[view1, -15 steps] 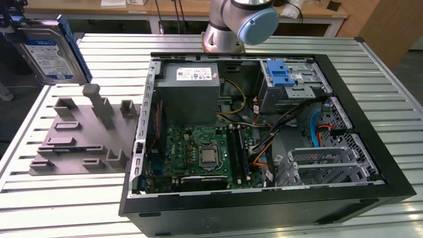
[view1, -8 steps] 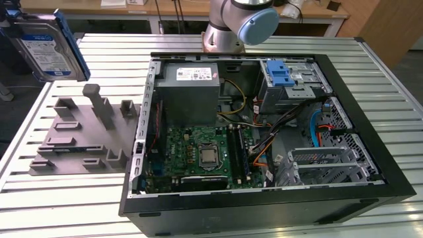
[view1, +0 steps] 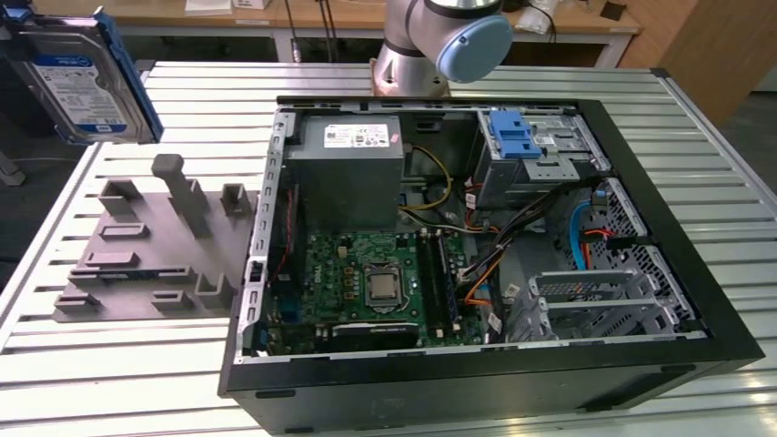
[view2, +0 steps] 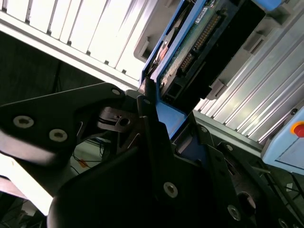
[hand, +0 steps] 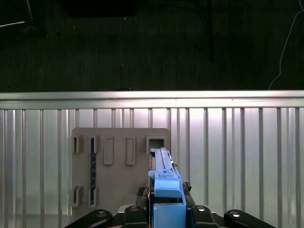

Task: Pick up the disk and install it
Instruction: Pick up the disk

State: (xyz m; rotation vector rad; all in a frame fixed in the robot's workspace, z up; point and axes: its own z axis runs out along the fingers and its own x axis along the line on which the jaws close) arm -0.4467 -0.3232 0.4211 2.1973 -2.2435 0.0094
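Observation:
The disk (view1: 83, 86), silver with a white-and-blue label and a blue carrier bracket, hangs upright in the air at the exterior view's far upper left, above the table's edge and beyond the grey fixture (view1: 146, 246). In the first wrist view I see the disk (hand: 164, 178) edge-on, standing between the black fingers of my gripper (hand: 166, 211). In the second wrist view my gripper (view2: 173, 126) is shut on the blue bracket, and the disk (view2: 199, 42) shows its connector edge.
An open computer case (view1: 680, 360) lies on the slatted metal table (view1: 109, 382). Inside are a grey power supply (view1: 346, 173), a motherboard (view1: 377, 287) and a metal drive bay with a blue latch (view1: 519, 137). The arm's base (view1: 438, 45) stands behind the case.

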